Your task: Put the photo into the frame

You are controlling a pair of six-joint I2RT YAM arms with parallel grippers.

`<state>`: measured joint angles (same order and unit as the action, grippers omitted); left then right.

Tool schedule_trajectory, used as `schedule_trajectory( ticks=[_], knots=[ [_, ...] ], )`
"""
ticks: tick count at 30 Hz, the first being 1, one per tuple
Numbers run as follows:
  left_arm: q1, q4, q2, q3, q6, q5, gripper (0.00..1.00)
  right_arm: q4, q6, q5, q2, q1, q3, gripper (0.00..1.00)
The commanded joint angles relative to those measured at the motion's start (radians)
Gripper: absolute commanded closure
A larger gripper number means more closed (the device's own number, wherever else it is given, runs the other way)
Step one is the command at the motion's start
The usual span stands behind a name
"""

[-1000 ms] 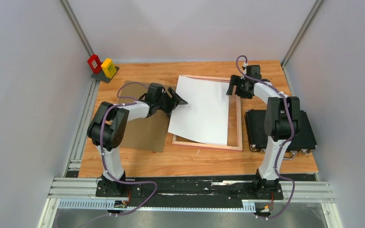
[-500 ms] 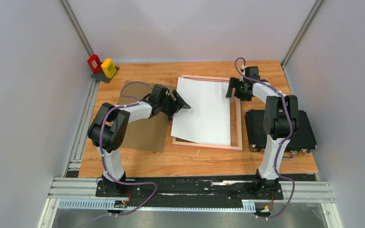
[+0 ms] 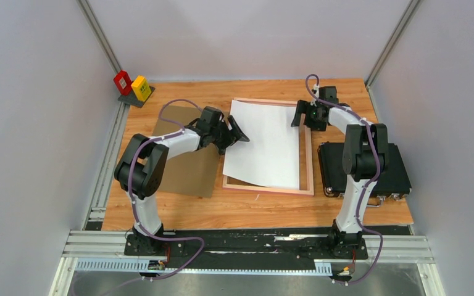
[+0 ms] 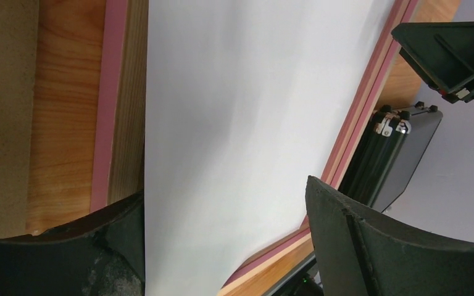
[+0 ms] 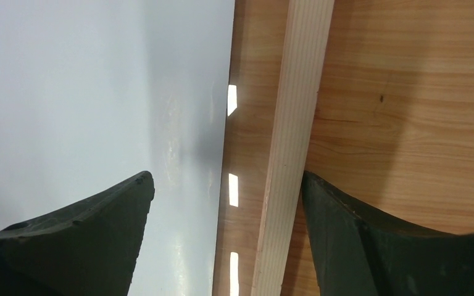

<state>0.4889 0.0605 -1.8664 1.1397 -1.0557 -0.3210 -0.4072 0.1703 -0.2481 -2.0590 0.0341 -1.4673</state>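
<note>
The photo (image 3: 264, 143) lies white back up inside the frame (image 3: 310, 154), slightly skewed, with its near edge curled up; its printed side is hidden. The frame lies flat, wood back up, with pink showing on its sides. My left gripper (image 3: 231, 131) is open at the photo's left edge. In the left wrist view the white sheet (image 4: 241, 123) lies between my spread fingers (image 4: 222, 191), beside the frame's left rail (image 4: 114, 105). My right gripper (image 3: 302, 117) is open over the frame's right rail (image 5: 296, 111). There the photo's edge (image 5: 99, 80) lies left of the rail, under my gripper (image 5: 227, 176).
A brown backing board (image 3: 188, 166) lies left of the frame under my left arm. A black case (image 3: 364, 169) sits right of the frame, also in the left wrist view (image 4: 395, 154). Red (image 3: 122, 82) and yellow (image 3: 140, 87) boxes stand at the back left corner.
My left gripper has moved right and slightly towards me, and the photo has slid right, deeper into the frame. My right gripper has shifted slightly towards me.
</note>
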Motion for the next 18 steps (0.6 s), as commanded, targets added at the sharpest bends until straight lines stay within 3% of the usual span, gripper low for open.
schedule_trajectory(
  ticks=[1,8,18],
  knots=[
    [0.006,0.013,-0.007,0.048,0.048,0.034,0.16,0.006,0.007,-0.088,0.032,0.003,-0.019,0.13],
    [0.021,0.065,-0.052,0.133,0.105,0.035,0.16,0.007,0.012,-0.111,0.036,-0.002,-0.019,0.11],
    [0.038,0.043,-0.074,0.110,0.084,0.049,0.18,0.004,0.042,-0.139,0.034,-0.017,-0.019,0.08]
  ],
)
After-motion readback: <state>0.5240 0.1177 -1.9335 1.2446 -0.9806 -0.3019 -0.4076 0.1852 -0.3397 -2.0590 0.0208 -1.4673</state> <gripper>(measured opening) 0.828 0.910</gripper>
